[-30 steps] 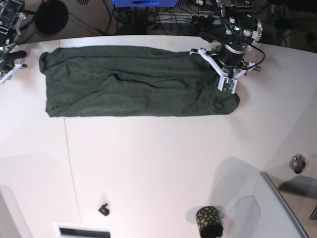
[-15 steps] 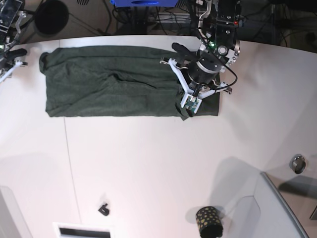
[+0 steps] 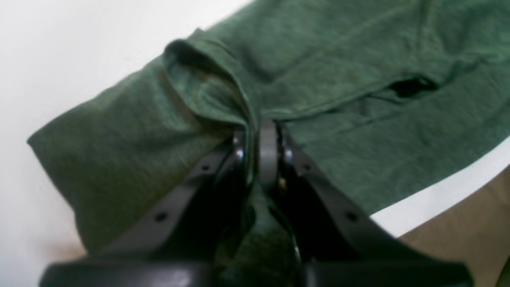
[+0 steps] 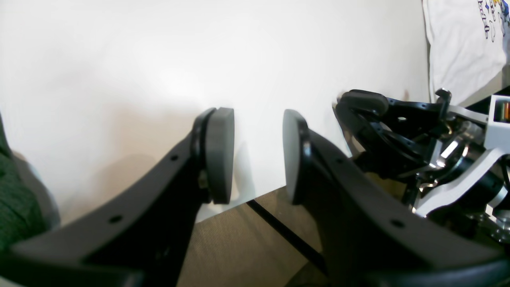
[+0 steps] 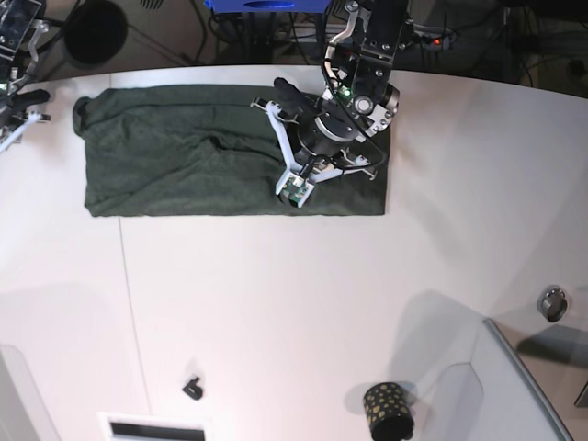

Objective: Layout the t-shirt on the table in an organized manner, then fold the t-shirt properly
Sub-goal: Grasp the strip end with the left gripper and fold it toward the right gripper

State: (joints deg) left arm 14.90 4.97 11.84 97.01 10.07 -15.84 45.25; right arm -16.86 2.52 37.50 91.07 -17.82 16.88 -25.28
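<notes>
The dark green t-shirt lies as a long band across the far part of the white table. My left gripper hovers over the band's right half, shut on a pinched ridge of the t-shirt, with fabric bunched between the fingers. The shirt's right end is doubled over beneath the arm. My right gripper is at the table's far left edge, just beyond the shirt's left end. Its pads stand apart with nothing between them. A sliver of the t-shirt shows at that view's left edge.
A black gold-dotted cup stands near the front edge, beside a grey raised panel. A small metal ring lies at the right, a small black piece at the front left. Black machinery sits right of my right gripper.
My left gripper has swept leftward with the shirt's right end, folding it over the band. The shirt's right edge now lies further left. The right arm has stayed put.
</notes>
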